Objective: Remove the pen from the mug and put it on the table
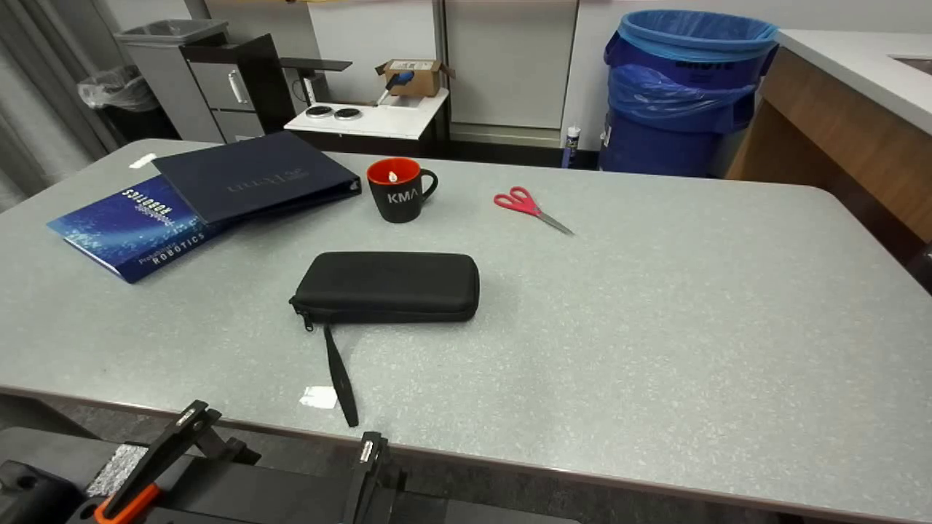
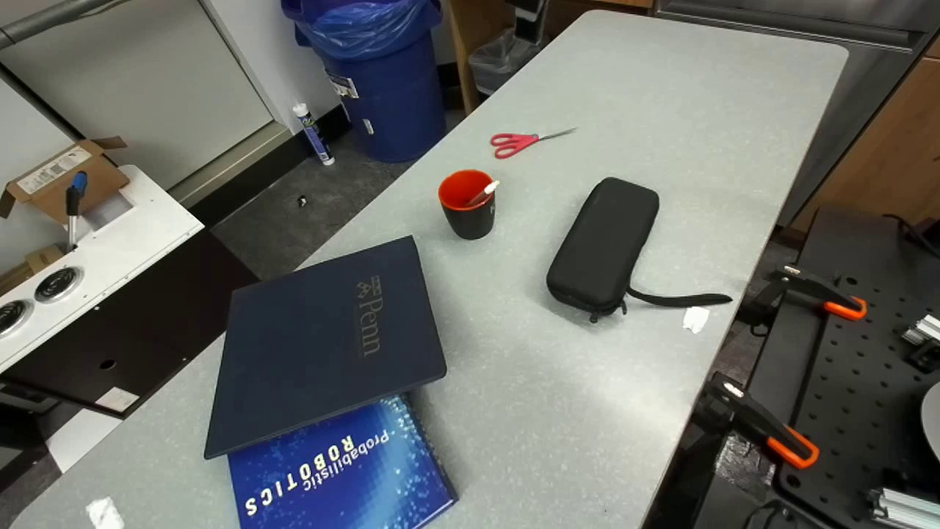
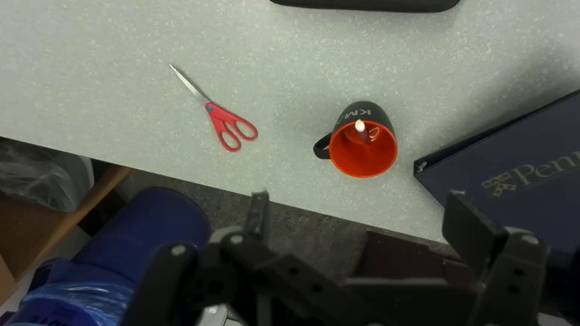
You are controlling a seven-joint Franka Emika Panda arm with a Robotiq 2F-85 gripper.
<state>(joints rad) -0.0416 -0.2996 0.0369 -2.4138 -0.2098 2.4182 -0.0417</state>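
One pen (image 3: 362,130) clear of hand (image 3: 358,208)

In an exterior view, the black KMA mug (image 1: 399,208), red inside with the white end of a pen (image 1: 393,177) showing in its mouth, stands upright on the light grey speckled table (image 1: 655,349) just beside the navy binder (image 1: 269,175), which lies partly over the blue Probabilistic Robotics book (image 1: 131,225). Red-handled scissors (image 1: 534,209) lie near the mug, blades pointing away from it, and the closed black zip case (image 1: 389,286) trails its wrist strap (image 1: 340,375) just beside a white scrap (image 1: 317,397). Off the table are two black clamps (image 1: 153,462), a cardboard box (image 1: 424,86) and a lined blue bin (image 1: 655,145).
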